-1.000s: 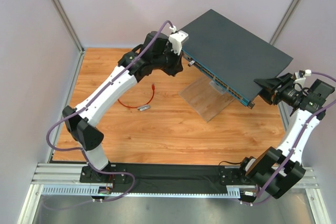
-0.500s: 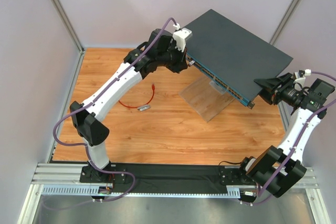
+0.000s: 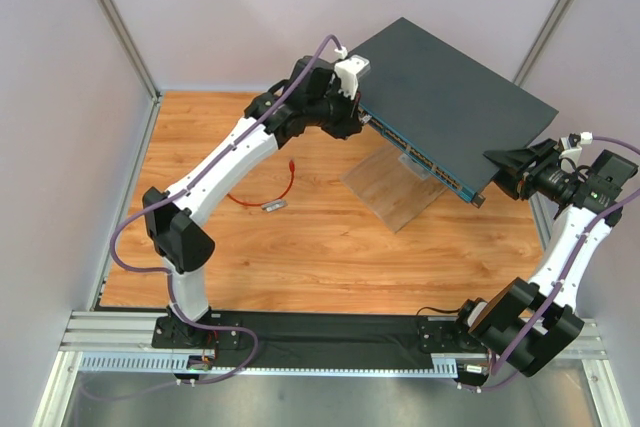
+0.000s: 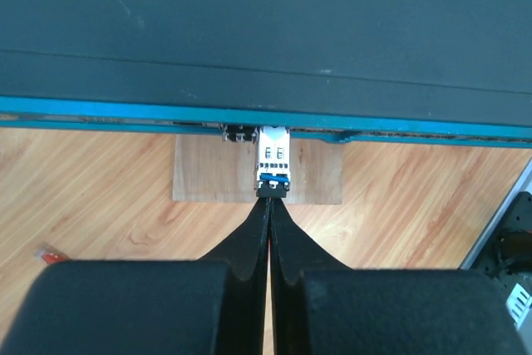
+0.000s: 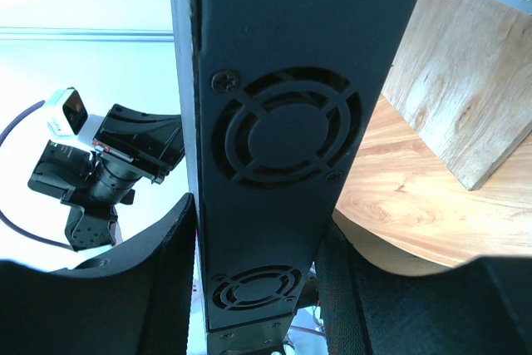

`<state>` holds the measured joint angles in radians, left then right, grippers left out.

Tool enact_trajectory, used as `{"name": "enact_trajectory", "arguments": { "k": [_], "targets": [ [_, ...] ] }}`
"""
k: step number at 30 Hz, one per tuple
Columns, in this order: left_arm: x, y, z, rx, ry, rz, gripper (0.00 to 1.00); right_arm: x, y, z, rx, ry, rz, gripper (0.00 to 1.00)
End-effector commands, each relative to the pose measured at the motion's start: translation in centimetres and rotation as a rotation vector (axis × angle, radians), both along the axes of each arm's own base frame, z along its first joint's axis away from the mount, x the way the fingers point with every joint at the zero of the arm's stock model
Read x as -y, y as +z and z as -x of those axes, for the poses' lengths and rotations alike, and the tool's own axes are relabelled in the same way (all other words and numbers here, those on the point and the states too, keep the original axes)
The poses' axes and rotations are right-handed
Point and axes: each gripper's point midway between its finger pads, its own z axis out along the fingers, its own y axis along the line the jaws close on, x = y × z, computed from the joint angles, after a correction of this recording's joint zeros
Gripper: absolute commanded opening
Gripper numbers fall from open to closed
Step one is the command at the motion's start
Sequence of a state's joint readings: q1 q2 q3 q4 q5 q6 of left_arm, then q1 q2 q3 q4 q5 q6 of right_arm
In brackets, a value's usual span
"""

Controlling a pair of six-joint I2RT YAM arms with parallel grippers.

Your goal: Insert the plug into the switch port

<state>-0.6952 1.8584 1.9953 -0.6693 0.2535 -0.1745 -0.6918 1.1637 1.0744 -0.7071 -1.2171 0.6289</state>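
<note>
Left arm (image 3: 225, 162), against a second before: reached farther right and toward the box, bringing its gripper up to the front face. Right arm (image 3: 570, 237): unchanged.

Left gripper (image 4: 270, 193) — jaws pressed together with no gap. The tips touched the near end of a grey metal stub (image 4: 273, 155) with a blue tab, which sat in the front face near its left end.

Right gripper (image 3: 505, 169) — jaws clamped on the switch box (image 3: 450, 97), one finger on each flat face at the vented side end. The box was raised above the table (image 3: 300, 257).

Switch port (image 3: 418, 155) — one of a row of like sockets across the blue front face. Single sockets were too small to tell apart.

Plug (image 3: 290, 164) — at an end of the red cable (image 3: 286, 185), lying loose on the table left of the box, well apart from both grippers.

Second grey stub (image 3: 272, 206) — on the table, just beside the cable.

Wooden block (image 3: 385, 197) — below the box's front edge.
</note>
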Motion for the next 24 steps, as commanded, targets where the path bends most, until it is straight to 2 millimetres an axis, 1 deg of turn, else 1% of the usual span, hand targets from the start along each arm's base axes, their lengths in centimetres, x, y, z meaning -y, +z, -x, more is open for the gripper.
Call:
{"name": "enact_trajectory", "arguments": {
  "k": [1, 3, 7, 13, 18, 24],
  "targets": [
    [1.1, 3.4, -0.4, 0.056, -0.008, 0.080, 0.00, 0.6, -0.5, -0.9, 0.104, 0.024, 0.187, 0.00],
    [1.2, 3.4, -0.6, 0.056, -0.009, 0.082, 0.00, 0.6, -0.5, -0.9, 0.105, 0.023, 0.190, 0.00],
    [1.7, 3.9, -1.0, 0.068, -0.011, 0.097, 0.00, 0.6, -0.6, -0.9, 0.104, 0.025, 0.189, 0.00],
    [2.4, 3.5, -1.9, 0.056, 0.000, 0.110, 0.00, 0.6, -0.6, -0.8, 0.100, 0.024, 0.189, 0.00],
    [3.0, 3.2, -2.2, 0.046, -0.002, 0.118, 0.00, 0.6, -0.6, -0.9, 0.101, 0.026, 0.190, 0.00],
    [3.5, 3.6, -2.7, 0.053, 0.012, 0.140, 0.00, 0.6, -0.9, -0.8, 0.096, 0.027, 0.190, 0.00]
  ]
}}
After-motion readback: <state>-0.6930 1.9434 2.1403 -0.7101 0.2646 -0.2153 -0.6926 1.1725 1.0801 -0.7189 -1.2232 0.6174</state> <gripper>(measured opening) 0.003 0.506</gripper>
